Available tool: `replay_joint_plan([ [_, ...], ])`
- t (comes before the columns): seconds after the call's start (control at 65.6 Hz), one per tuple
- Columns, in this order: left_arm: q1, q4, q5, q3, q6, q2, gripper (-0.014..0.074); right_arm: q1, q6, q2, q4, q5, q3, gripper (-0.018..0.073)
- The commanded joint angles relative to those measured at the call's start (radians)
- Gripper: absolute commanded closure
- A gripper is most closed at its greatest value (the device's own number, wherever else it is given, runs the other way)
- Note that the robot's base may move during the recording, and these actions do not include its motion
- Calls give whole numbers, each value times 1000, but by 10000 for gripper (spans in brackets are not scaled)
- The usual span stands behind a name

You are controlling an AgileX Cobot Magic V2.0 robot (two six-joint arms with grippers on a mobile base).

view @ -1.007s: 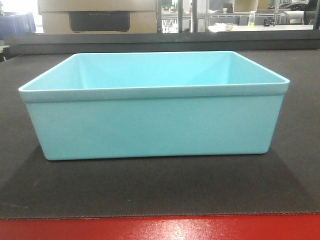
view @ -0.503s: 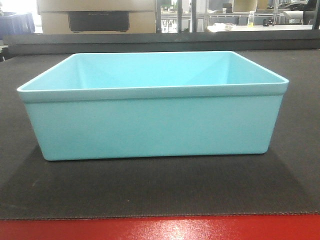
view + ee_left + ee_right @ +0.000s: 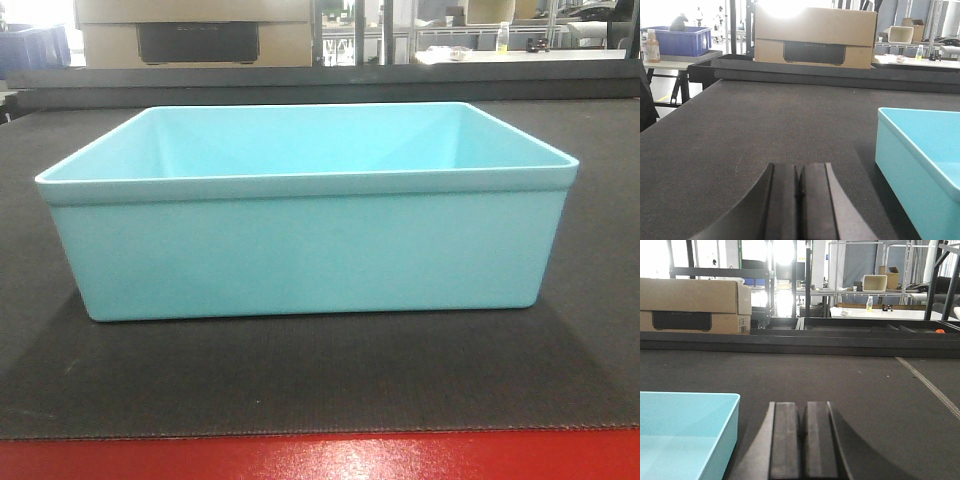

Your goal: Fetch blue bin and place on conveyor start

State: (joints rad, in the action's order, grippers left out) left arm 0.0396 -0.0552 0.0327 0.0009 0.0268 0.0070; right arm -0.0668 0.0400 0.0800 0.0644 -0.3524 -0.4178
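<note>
Blue bin (image 3: 305,240) on the conveyor start (image 3: 320,385) — near its red edge.
Both claws together, empty — left claw (image 3: 799,192) left of it, right claw (image 3: 801,440) right.

Cardboard box (image 3: 815,36), backlit metal shelving (image 3: 865,265)

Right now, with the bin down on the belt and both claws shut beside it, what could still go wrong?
1. The left claw sits shut close to the blue bin; a sideways swing could knock it askew.
2. The right claw sits equally close on the other side.
3. The bin rests near the conveyor start red edge; a nudge could slide it off.
</note>
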Motion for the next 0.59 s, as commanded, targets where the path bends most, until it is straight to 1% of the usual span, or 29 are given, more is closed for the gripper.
replay_joint_plan([
  [0.0, 1, -6, -21, -1, 4, -7, 707, -3, 7, -2, -10, 23, 0, 721],
  [0.198, 1, -6, -21, -1, 4, -7, 707, -3, 7, -2, -10, 23, 0, 721],
  [0.229, 1, -6, -21, -1, 4, -7, 707, -3, 7, -2, -23, 23, 0, 721],
  [0.305, 1, -6, -21, -1, 4, -7, 707, -3, 7, -2, -26, 44, 22, 721],
  [0.397, 1, -6, -21, -1, 4, -7, 707, -19, 7, -2, -26, 99, 83, 721],
  [0.503, 1, -6, -21, -1, 4, -7, 707, -56, 7, -16, -26, 185, 202, 721],
  [0.58, 1, -6, -21, -1, 4, -7, 707, -70, 7, -41, -7, 239, 281, 721],
])
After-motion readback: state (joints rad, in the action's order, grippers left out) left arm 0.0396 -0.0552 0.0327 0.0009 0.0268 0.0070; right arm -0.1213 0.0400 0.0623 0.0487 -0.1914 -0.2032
